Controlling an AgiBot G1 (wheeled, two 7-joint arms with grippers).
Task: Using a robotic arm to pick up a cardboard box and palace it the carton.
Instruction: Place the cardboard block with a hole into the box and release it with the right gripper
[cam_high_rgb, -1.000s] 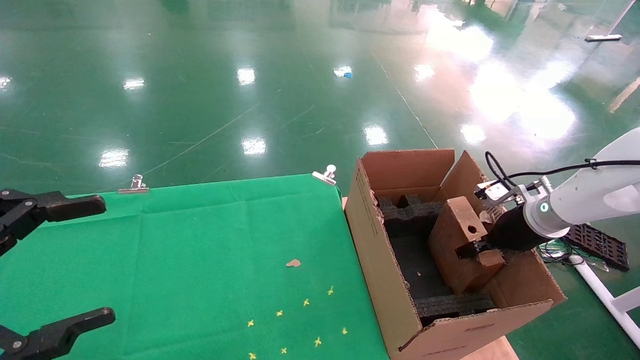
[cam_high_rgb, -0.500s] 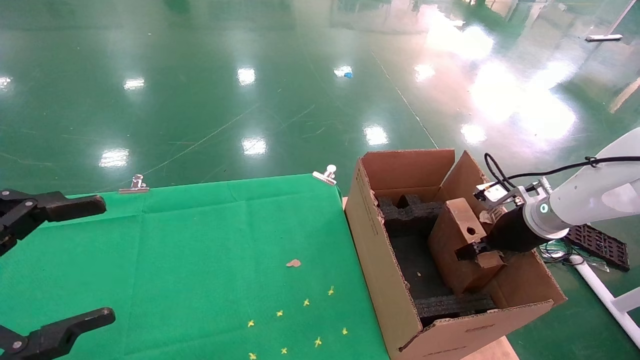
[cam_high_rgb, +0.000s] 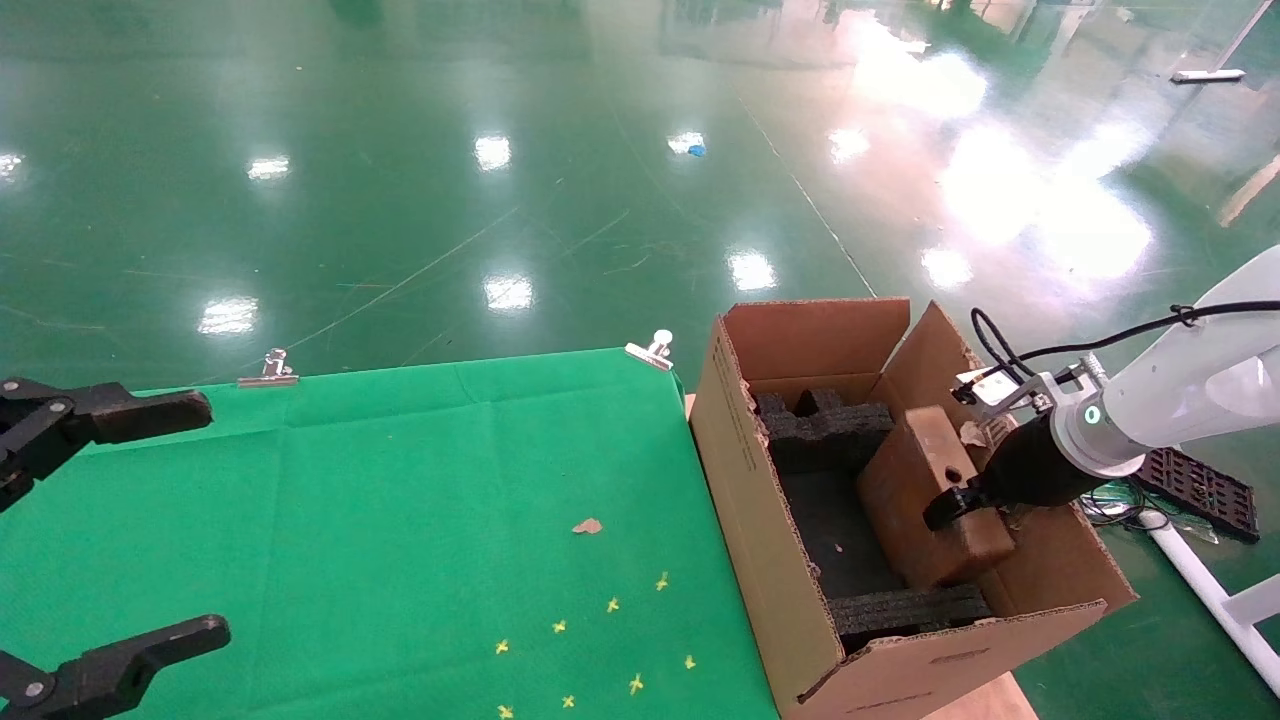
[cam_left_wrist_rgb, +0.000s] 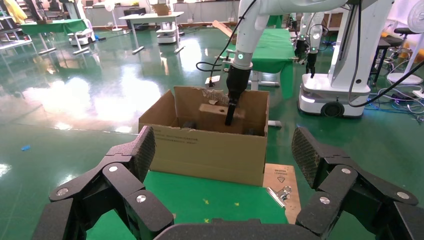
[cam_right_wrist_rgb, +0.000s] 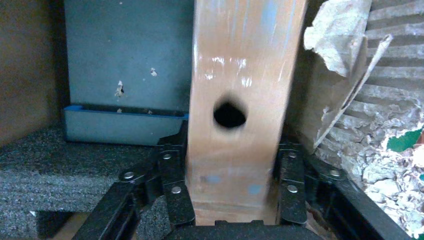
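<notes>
Done: cardboard box (cam_high_rgb: 925, 490) lowered inside the carton (cam_high_rgb: 760, 520), at tabletop's 3 o'clock.
Right gripper (cam_high_rgb: 962, 497): letting go of it.
Remaining: finish release, withdraw.

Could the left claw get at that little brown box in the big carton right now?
Probably not. The left claw hangs open far off over the green cloth, the carton wall stands between, and the right claw is just letting go of the cardboard box.

The right robotic arm (cam_high_rgb: 1180, 400) reaches in from the right side, white tube angled downward, teal ring glowing at the wrist, black cable looping above it. Its black hand (cam_high_rgb: 950, 505) points down with fingers (cam_right_wrist_rgb: 172, 185) opening on both sides of what it releases. The left hand (cam_high_rgb: 90, 540) sits parked at the left edge, fingers spread wide apart.
</notes>
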